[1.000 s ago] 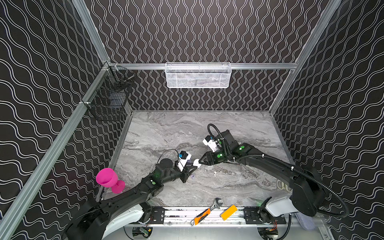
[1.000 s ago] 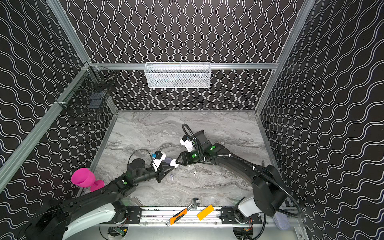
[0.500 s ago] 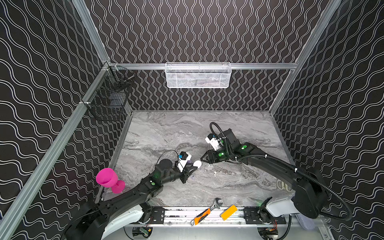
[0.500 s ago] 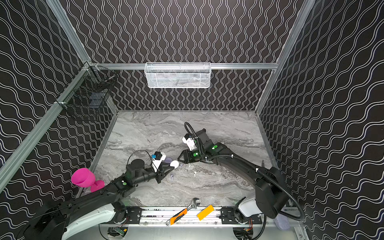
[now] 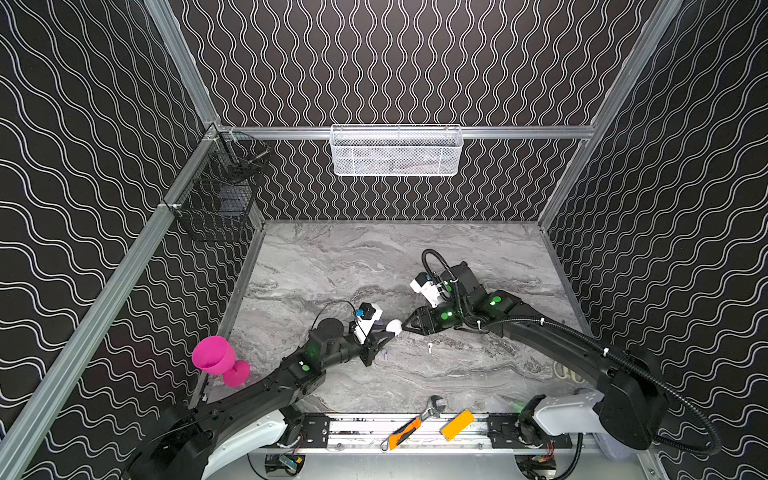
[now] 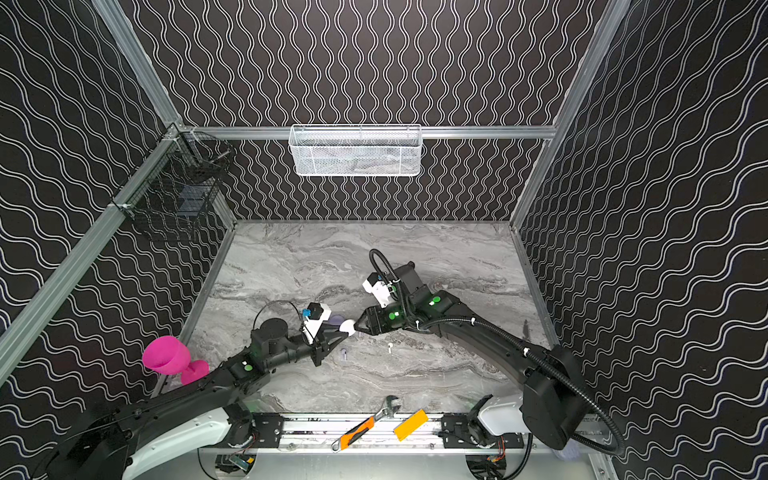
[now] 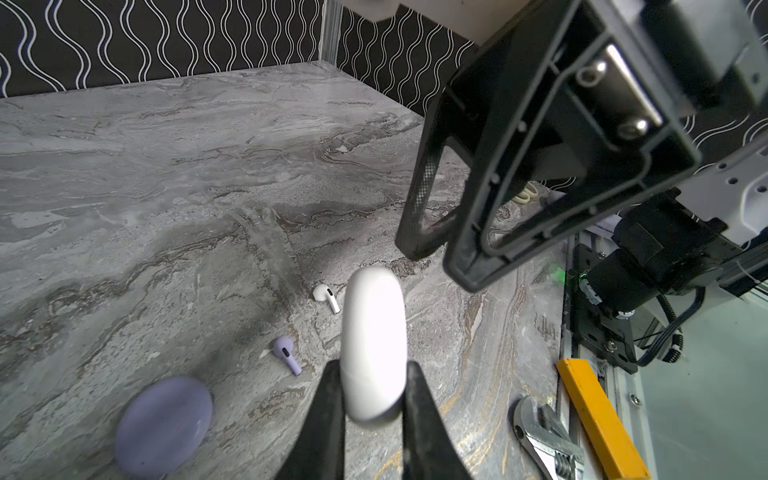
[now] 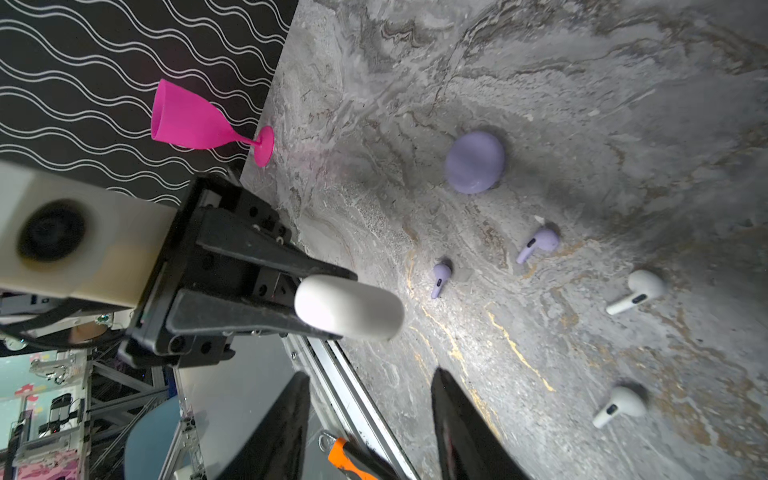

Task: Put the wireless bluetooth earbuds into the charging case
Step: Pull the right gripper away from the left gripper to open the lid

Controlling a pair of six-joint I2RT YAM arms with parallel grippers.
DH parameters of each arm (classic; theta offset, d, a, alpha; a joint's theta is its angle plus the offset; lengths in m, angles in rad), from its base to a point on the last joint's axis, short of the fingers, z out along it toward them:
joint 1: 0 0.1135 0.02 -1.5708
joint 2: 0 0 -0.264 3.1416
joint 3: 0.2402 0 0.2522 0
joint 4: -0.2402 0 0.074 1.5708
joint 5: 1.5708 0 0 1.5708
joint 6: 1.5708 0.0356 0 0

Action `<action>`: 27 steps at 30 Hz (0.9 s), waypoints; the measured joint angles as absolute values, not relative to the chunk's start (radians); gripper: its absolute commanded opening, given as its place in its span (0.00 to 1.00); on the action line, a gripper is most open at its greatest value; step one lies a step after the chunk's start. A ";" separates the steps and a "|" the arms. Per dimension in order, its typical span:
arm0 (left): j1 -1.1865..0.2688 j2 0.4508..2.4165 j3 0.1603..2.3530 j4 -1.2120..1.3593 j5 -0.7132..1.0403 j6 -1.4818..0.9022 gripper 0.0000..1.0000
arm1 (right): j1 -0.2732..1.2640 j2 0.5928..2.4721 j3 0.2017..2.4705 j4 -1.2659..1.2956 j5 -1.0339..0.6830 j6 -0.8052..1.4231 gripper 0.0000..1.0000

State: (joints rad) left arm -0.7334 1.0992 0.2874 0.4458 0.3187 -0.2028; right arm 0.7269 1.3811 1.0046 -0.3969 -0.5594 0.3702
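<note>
My left gripper [image 7: 372, 368] is shut on a white round charging case [image 7: 372, 345], held edge-on above the marble table [image 5: 478, 257]. My right gripper [image 8: 370, 376] stands open right in front of the case [image 8: 349, 307], its jaws apart and touching nothing. Both top views show the two grippers tip to tip, left [image 5: 388, 332] and right [image 5: 405, 326]. On the table lie two lavender earbuds [image 8: 440, 276] [image 8: 538, 243] and two white earbuds [image 8: 636, 291] [image 8: 619, 405]. A lavender case [image 8: 475, 162] rests shut beside them.
A pink goblet [image 5: 218, 359] stands at the table's left edge. A wrench [image 5: 432, 405] and a yellow block [image 5: 457, 424] lie on the front rail. A white mesh basket [image 5: 397, 149] and a black wire basket [image 5: 220, 195] hang on the walls.
The right wrist has shifted slightly while its open jaws stay close to the white case. The left gripper keeps the case in the same place.
</note>
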 measured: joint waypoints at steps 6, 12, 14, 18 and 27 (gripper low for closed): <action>-0.733 1.096 0.287 0.446 0.319 -0.203 0.03 | 0.741 1.427 1.007 -0.396 -0.564 0.371 0.51; -0.733 1.095 0.287 0.446 0.319 -0.203 0.04 | 0.741 1.462 1.026 -0.386 -0.566 0.371 0.51; -0.733 1.095 0.287 0.446 0.315 -0.203 0.04 | 0.740 1.470 1.031 -0.382 -0.566 0.371 0.51; -0.733 1.092 0.287 0.446 0.305 -0.203 0.04 | 0.732 1.480 1.038 -0.382 -0.566 0.372 0.51; -0.733 1.092 0.286 0.448 0.323 -0.202 0.04 | 0.691 1.482 1.048 -0.360 -0.558 0.378 0.50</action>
